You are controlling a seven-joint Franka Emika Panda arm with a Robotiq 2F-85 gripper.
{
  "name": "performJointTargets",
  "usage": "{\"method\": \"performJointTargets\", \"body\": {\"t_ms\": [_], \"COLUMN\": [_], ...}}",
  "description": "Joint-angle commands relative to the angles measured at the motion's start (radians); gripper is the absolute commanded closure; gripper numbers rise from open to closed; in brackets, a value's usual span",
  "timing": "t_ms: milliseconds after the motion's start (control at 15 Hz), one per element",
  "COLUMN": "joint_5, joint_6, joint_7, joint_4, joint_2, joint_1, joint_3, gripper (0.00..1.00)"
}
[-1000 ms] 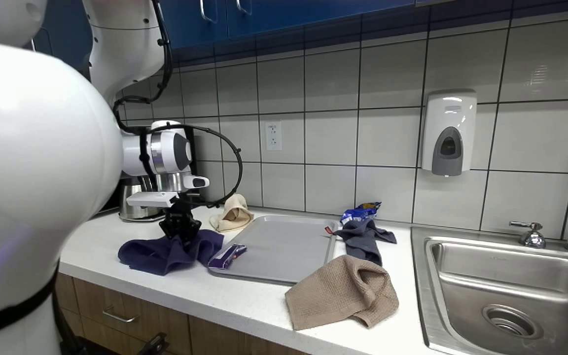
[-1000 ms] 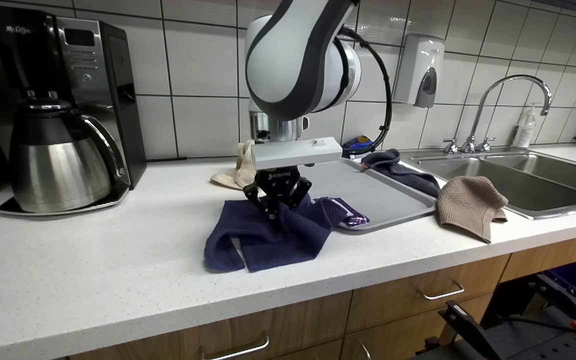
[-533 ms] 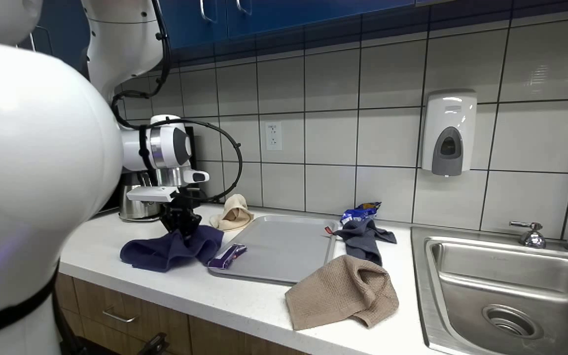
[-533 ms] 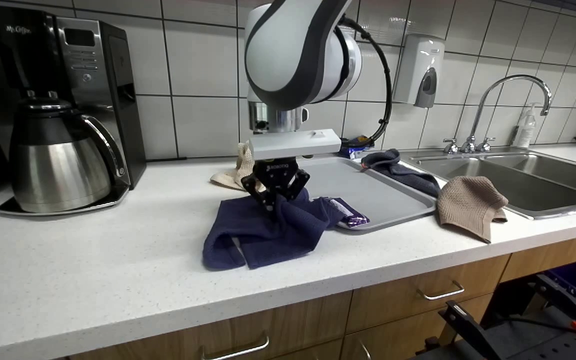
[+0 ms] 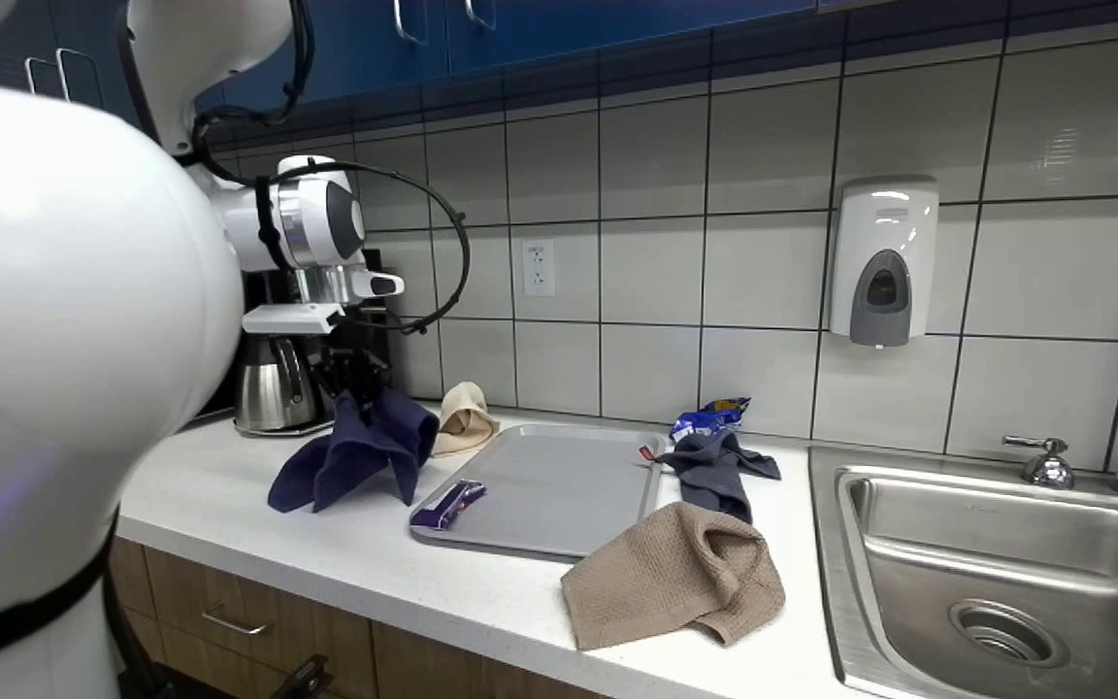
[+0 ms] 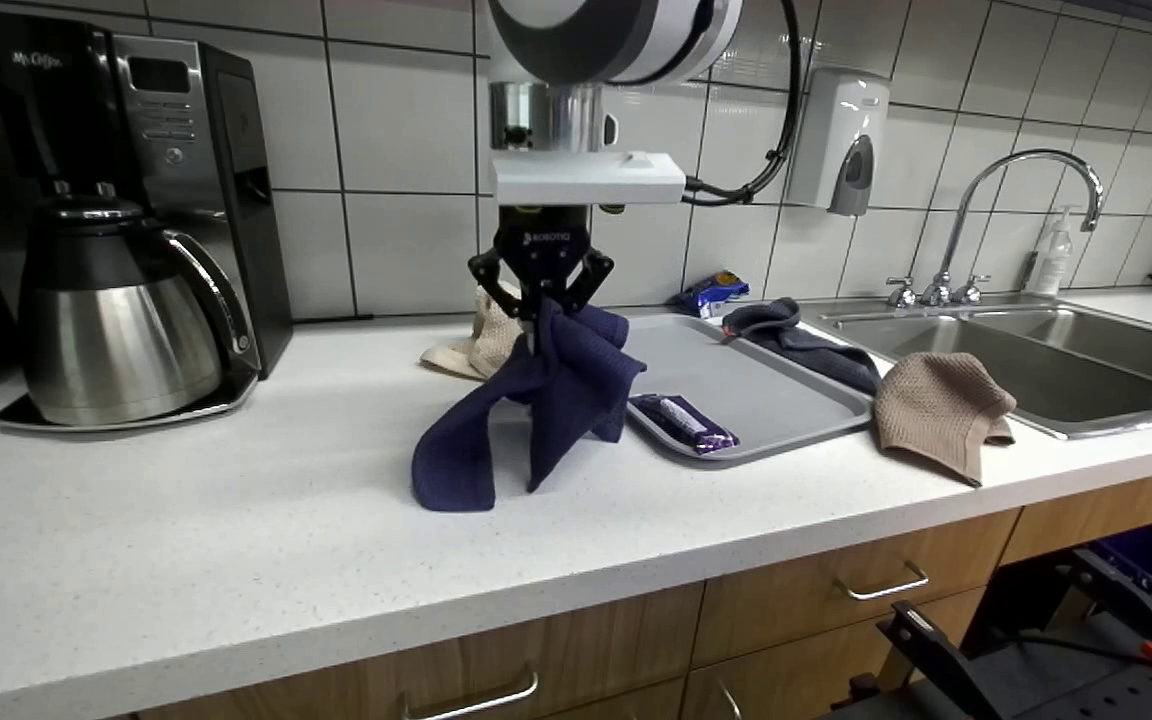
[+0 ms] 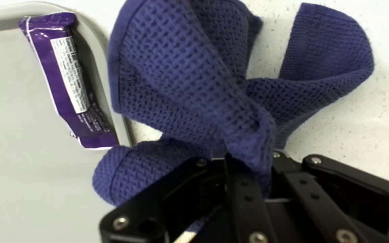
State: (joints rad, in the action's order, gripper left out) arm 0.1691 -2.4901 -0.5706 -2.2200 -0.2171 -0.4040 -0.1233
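My gripper [image 6: 539,322] is shut on a bunched fold of a dark blue waffle-weave cloth [image 6: 576,385]. Below the fingers the cloth hangs in loose flaps; its lowest corners touch the white counter. In the wrist view the cloth [image 7: 187,74] fills the middle and covers the fingertips, with one fold rising between the fingers. Beside it, a purple wrapped bar [image 7: 61,74] lies on the near corner of the grey tray [image 7: 19,145]. An exterior view has the held cloth [image 5: 365,442] left of the tray, in front of the coffee maker's carafe [image 5: 276,388].
A beige cloth [image 6: 481,345] lies behind the gripper. Past the tray are a dark grey cloth [image 5: 714,471], a blue packet [image 5: 709,417] and a brown cloth [image 5: 675,573], then the steel sink [image 5: 833,563]. The coffee maker [image 6: 236,200] stands against the tiled wall.
The gripper has risen from the counter and carried the blue cloth up with it. The cloth has gone from lying spread out to hanging in folds, uncovering more of the purple bar.
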Motion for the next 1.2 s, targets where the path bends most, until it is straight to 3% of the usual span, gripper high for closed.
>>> {"method": "performJointTargets", "body": {"t_ms": [0,1133], "joint_5": [0.013,0.110], "joint_6": [0.049,0.106], "joint_7": [-0.005,-0.066], "joint_4": [-0.039,-0.163], "joint_2": [0.104,0.394], "joint_1": [0.025,0.218], "joint_3": [-0.018,-0.025], "gripper": [0.98,0.98]}}
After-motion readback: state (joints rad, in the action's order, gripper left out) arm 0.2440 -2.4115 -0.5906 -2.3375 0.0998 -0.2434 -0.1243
